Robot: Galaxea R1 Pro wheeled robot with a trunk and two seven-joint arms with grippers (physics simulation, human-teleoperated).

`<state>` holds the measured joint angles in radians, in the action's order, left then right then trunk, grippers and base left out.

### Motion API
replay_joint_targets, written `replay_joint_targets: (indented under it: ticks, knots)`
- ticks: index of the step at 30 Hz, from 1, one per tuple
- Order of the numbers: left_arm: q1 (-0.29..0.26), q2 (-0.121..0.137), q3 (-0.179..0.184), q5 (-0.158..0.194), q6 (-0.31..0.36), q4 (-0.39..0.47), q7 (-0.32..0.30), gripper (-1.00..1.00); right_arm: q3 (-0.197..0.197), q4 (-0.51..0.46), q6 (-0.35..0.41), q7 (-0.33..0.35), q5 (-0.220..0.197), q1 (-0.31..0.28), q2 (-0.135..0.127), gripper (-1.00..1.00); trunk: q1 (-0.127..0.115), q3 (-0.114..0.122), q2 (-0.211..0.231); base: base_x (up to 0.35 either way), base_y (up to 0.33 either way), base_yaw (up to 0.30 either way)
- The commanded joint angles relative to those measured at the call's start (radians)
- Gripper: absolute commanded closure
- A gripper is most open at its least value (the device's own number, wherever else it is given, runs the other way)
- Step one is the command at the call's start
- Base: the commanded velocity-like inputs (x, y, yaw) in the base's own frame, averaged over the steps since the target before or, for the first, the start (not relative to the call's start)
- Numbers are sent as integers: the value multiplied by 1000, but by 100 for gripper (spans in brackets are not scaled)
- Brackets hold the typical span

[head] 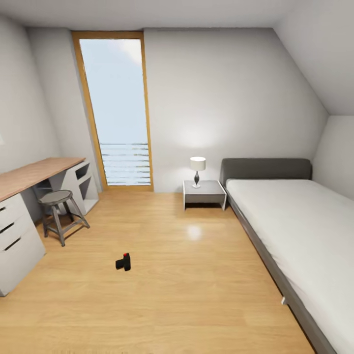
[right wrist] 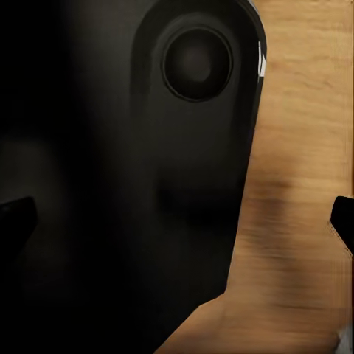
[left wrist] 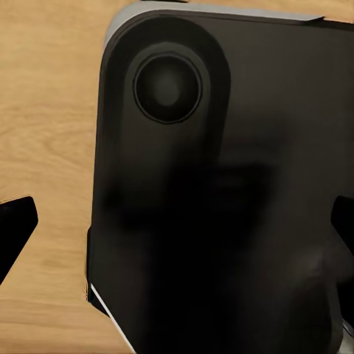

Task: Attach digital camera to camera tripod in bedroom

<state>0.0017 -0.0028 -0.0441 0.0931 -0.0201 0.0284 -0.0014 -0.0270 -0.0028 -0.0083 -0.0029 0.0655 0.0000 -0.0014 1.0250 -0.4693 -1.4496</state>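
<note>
In the lower left of the head view, on the light wood floor (head: 196, 275), lies the small black digital camera with a red button (head: 123, 262), well apart from both arms. I judge the step is the approach: I'd drive toward it squarely and stop short before lowering an arm. Both wrist views look down past the robot's black base (left wrist: 221, 221); the left end effector (left wrist: 177, 228) and right end effector (right wrist: 177, 221) stand spread, pinching nothing.

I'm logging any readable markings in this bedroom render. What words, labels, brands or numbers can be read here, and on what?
None: no readable text in any view.
The digital camera on the wood floor is too small to show any marking.
The desk, nightstand and lamp carry no visible lettering.
</note>
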Motion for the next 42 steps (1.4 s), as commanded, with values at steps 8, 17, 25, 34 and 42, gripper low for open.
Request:
replay_joint_targets:
  ticks: [8,17,25,34,42]
  knots:
    - [0,0,-4,15,-1,1,0,-100,-2,0,-1,0,8,0,1,-100,0,-1,0,0,0,269]
    - [0,0,-4,28,-1,1,0,-100,-3,0,-1,0,8,0,2,-100,0,-1,0,0,0,268]
    - [0,1,-4,32,-10,1,0,-100,-4,0,0,7,7,0,1,-100,0,-1,0,0,0,216]
    - [0,1,-5,40,-22,1,0,-100,-3,0,-1,6,6,0,1,-100,0,-1,0,0,0,139]
    - [0,1,-4,43,-24,1,0,-100,-3,0,-6,-1,8,0,3,-100,0,-1,0,0,0,111]
